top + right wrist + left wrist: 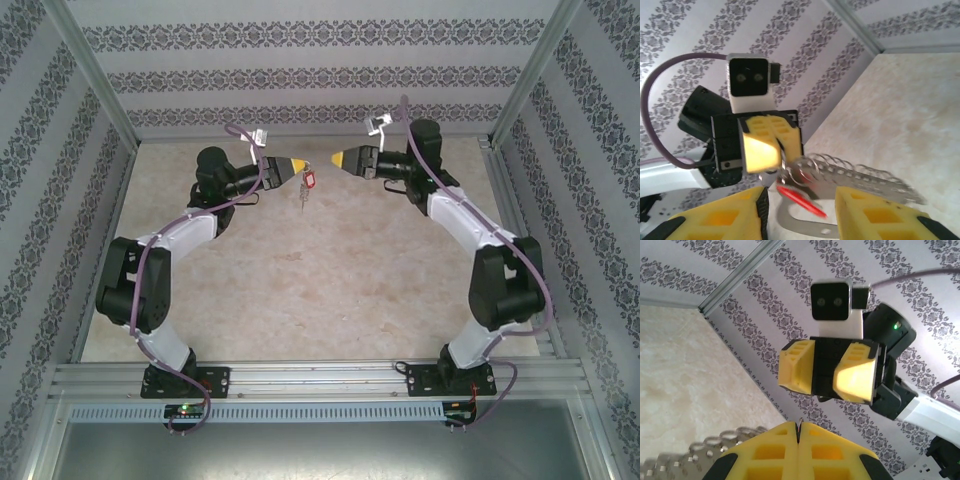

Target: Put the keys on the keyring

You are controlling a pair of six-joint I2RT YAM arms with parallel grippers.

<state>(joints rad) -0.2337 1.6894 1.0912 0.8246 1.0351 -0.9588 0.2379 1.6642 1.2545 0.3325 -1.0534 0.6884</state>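
At the lower edge of the right wrist view, the right gripper was seen with its yellow plastic fingers apart and nothing between them. Just beyond them, at lower centre, the flat grey metal oval keyring was held in the air above the beige marbled table, its row of small rings running toward the right of the frame. The small red plastic tag hung just beside the ring end. In the top view, the keyring with its small rings dangled below the tag, at upper centre. Whether the key was fully threaded onto a ring could not be told. Farther back, at centre left, the left gripper was clamped on the keyring's end, its fingers pressed together. The step was judged to be the letting go of the key. It would be done well if the right gripper were drawn straight back with its jaws wide, so that the tag was not snagged. The left clamp should be kept firm and level until the tag was seen hanging freely.
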